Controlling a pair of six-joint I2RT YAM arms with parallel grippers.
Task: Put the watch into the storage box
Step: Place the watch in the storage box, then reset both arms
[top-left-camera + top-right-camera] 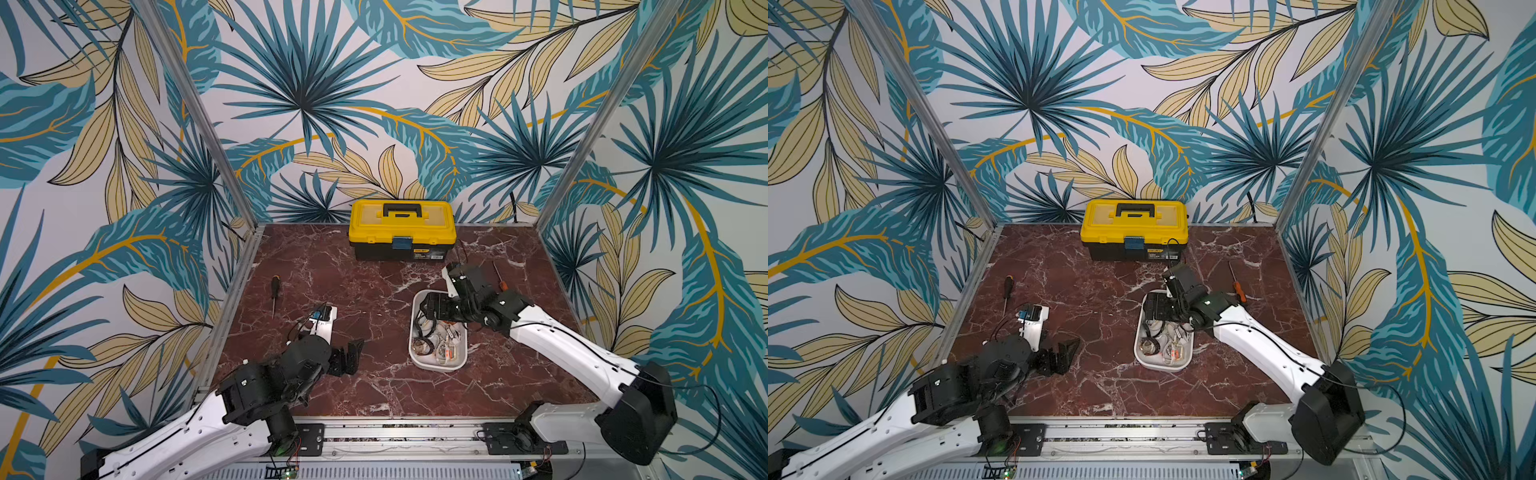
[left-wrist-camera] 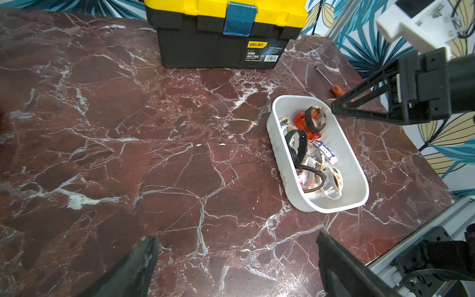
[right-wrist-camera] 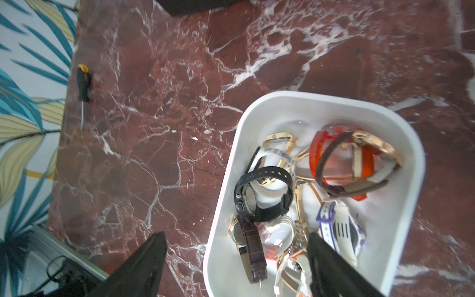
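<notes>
Over the far end of the storage box [image 1: 439, 366], in a top view, you will find the right claw [image 1: 426, 316] pointing down at the contents. The left claw [image 1: 351, 355] sits low over bare counter [image 1: 374, 395], well apart from the box. Both top views show a heap of watches [image 1: 1160, 345] inside the box and none loose on the counter. The yellow-lidded toolbox [image 1: 1133, 226] stands shut at the back. In the left wrist view, note that the left claw [image 2: 236, 236] is spread wide, with only marble between its jaws; it holds nothing. The same view shows the box wall [image 2: 280, 156] intact and one finger [image 2: 365, 102] of the right claw above the box's end. In the right wrist view, confirm that the right claw [image 3: 236, 234] is also spread wide and grips nothing. One finger hangs outside the box rim [image 3: 226, 192] and the other over the interior. Whether that finger brushes a watch cannot be told. A black-strapped watch [image 3: 264, 195] and an orange watch [image 3: 334, 159] lie among the others; which one is the task's own cannot be told. Treat the placing as apparently done: what remains is to lift the right claw clear.
</notes>
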